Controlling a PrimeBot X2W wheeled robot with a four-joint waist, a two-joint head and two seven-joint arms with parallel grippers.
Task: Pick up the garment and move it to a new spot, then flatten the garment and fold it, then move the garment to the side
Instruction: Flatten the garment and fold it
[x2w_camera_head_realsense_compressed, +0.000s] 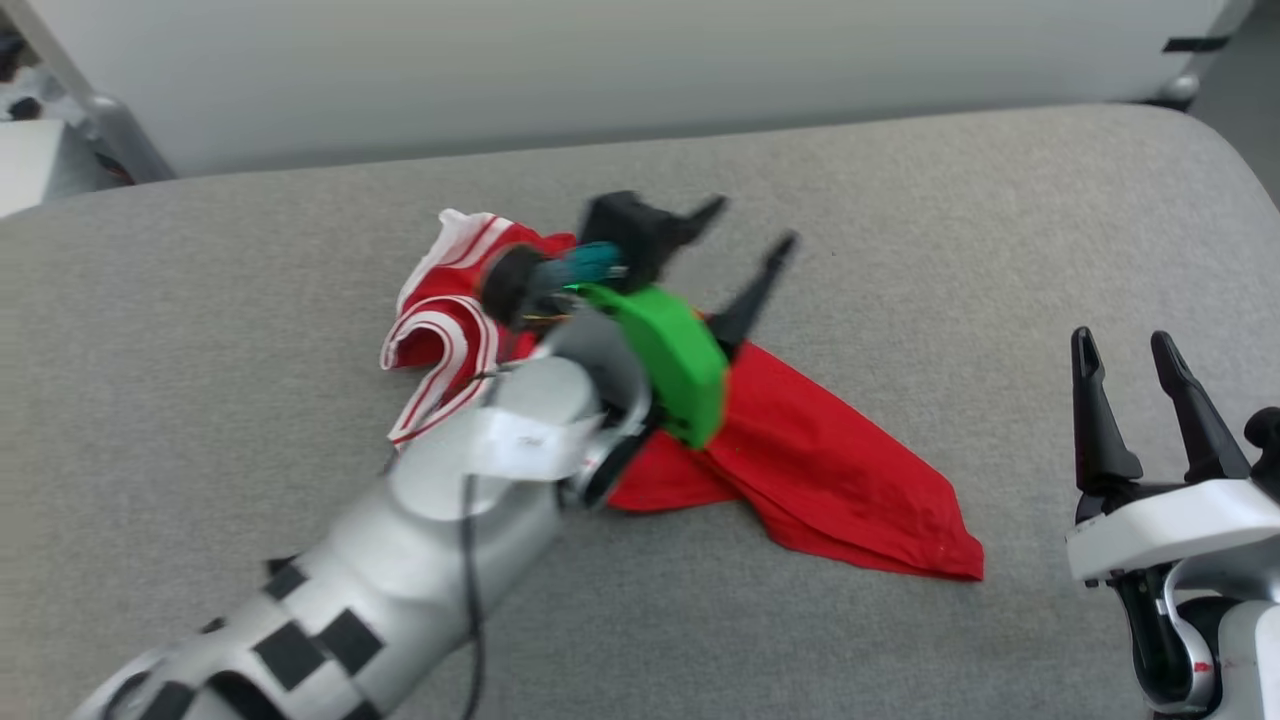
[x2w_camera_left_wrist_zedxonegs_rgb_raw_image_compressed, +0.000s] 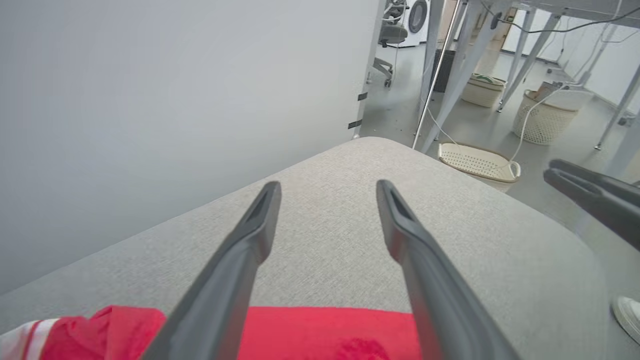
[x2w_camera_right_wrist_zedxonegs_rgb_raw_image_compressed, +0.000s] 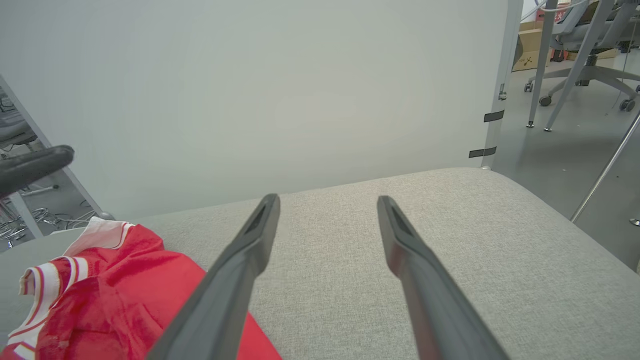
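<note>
well, in the head view you're seeing the garment (x2w_camera_head_realsense_compressed: 820, 470) lying crumpled mid grey pad (x2w_camera_head_realsense_compressed: 200, 400), long axis running from striped sleeves toward the pad's far left to red hem toward its near right. the left gripper (x2w_camera_head_realsense_compressed: 750, 225) is moving fast over it, released and empty, ready, i'd judge, for flattening; the right gripper (x2w_camera_head_realsense_compressed: 1120, 340) is idling spread at the pad's right edge. left wrist view: fingers (x2w_camera_left_wrist_zedxonegs_rgb_raw_image_compressed: 240, 260) gaping above red cloth. right wrist view: parted fingers (x2w_camera_right_wrist_zedxonegs_rgb_raw_image_compressed: 415, 260) pointing across the pad.
</note>
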